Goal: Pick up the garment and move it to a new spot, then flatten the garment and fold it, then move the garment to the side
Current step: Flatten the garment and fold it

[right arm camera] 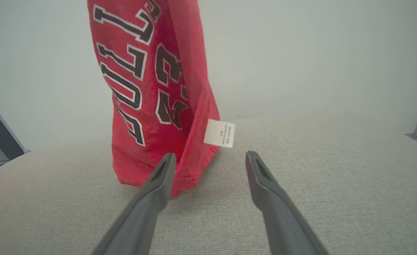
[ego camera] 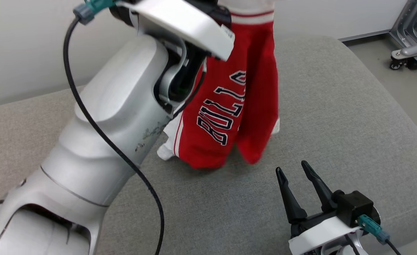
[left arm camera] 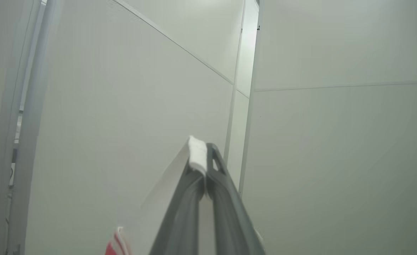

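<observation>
Grey fabric cushion (ego camera: 336, 106), pale wall (ego camera: 24, 53) behind. A red Bulls jersey (ego camera: 229, 117) with black-and-white lettering and white trim hangs from the left fingers (left arm camera: 226, 202), which are clenched on its edge. Its hem hangs above the cushion. The right fingers (ego camera: 289, 198) are spread and empty nearby.

I read all three views as bright and evenly lit by diffuse light, with no hard glare. In the head view the garment (ego camera: 229, 117) throws only a faint, soft shadow on the grey cushion (ego camera: 336, 117) directly under its hem, and its right edge is smeared. In the left wrist view the left pincer (left arm camera: 205, 156) is soft, with a ghosted pale streak beside it, and the wall (left arm camera: 123, 106) seams bow toward the left edge. In the right wrist view the right pincer (right arm camera: 211, 156) loses focus toward the bottom edge, and the far rim of the grey cushion curves.
</observation>
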### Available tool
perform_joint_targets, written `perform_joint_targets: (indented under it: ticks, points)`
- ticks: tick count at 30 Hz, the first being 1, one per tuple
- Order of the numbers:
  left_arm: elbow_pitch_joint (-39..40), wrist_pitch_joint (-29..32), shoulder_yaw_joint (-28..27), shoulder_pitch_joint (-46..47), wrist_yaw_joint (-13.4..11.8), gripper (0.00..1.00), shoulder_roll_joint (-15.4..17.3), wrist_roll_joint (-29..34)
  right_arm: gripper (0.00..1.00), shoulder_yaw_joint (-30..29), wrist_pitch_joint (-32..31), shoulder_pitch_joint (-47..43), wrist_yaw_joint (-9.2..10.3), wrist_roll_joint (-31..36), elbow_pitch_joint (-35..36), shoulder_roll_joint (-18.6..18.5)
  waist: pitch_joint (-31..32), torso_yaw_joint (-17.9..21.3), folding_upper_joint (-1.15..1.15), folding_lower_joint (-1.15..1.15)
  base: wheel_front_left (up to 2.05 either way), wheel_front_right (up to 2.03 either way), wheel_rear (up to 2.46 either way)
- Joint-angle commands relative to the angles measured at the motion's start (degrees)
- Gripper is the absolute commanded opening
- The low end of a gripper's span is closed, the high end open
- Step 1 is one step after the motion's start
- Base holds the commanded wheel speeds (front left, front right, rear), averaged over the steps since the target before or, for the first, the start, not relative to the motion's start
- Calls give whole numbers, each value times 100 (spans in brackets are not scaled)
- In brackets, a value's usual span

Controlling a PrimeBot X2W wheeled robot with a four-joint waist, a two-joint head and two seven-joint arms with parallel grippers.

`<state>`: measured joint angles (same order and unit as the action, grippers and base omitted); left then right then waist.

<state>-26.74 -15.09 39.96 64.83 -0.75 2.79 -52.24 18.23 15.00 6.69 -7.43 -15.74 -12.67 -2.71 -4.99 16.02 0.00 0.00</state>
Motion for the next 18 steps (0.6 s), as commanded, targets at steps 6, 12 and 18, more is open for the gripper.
perform_joint_targets:
  ticks: [6, 12, 18]
  points:
    - [349, -10, -228, 800, -432, 0, 26, -260, 100, 40, 26, 117, -12, -65, -13, -35, -124, 140, 0, 0, 0, 0, 0]
    - [187, -6, -536, 594, -776, 0, 19, -49, 100, 74, 26, 258, -12, -142, 21, -35, -293, 104, 0, 0, 0, 0, 0]
    - [-197, -8, -958, -418, -535, 0, 18, 492, 100, -148, 26, 169, -12, -143, 112, -37, -496, -162, 0, 0, 0, 0, 0]
